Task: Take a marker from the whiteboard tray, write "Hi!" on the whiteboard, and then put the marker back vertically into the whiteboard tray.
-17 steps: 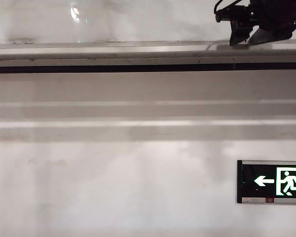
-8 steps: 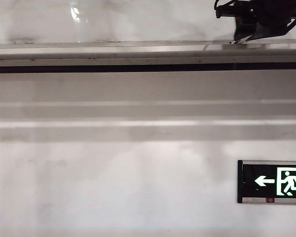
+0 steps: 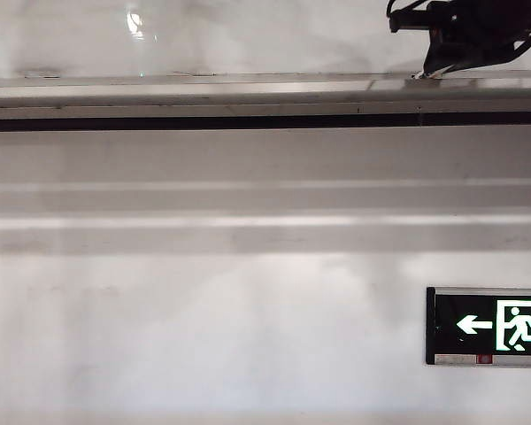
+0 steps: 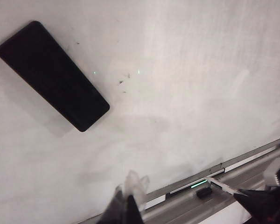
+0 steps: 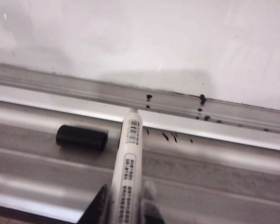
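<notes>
The right gripper's fingers [image 5: 149,198] clamped the marker [image 5: 127,177] lying in the whiteboard tray [image 5: 214,163]; lifting came next. The left gripper [image 4: 129,207] hung closed, empty, well apart

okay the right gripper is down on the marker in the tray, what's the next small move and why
Probably a short lift straight up off the whiteboard tray. In the right wrist view the right gripper has its fingers against both sides of the marker, whose barrel still lies on the tray, a loose black cap beside it. The whiteboard is just above. The left gripper hangs idle further along the tray.
</notes>
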Controlling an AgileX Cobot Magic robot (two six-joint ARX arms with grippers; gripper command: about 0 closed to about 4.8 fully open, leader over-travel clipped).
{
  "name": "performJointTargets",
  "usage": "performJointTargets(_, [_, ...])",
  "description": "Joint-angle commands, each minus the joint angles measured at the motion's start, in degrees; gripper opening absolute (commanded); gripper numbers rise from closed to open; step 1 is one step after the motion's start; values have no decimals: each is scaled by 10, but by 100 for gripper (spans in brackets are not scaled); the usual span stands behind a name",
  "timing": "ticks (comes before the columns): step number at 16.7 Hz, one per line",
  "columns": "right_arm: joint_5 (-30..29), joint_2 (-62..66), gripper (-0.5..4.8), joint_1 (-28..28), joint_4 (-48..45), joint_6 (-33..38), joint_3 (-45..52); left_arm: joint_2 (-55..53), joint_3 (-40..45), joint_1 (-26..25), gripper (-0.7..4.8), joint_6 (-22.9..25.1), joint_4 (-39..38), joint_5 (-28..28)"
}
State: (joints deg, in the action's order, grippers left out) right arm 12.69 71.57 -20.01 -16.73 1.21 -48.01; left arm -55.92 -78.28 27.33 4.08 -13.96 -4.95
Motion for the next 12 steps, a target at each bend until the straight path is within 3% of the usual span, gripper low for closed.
performJointTargets(1, [-1, -46, -1, -1, 66, 1, -3, 1, -2, 0, -6, 0, 10, -2])
performJointTargets(7, [-53, -159, -1, -7, 123, 3, -9, 1, -2, 0, -6, 0, 10, -2])
performJointTargets(12, [-53, -186, -1, -44, 122, 2, -122, 1, -2, 0, -7, 0, 21, -5])
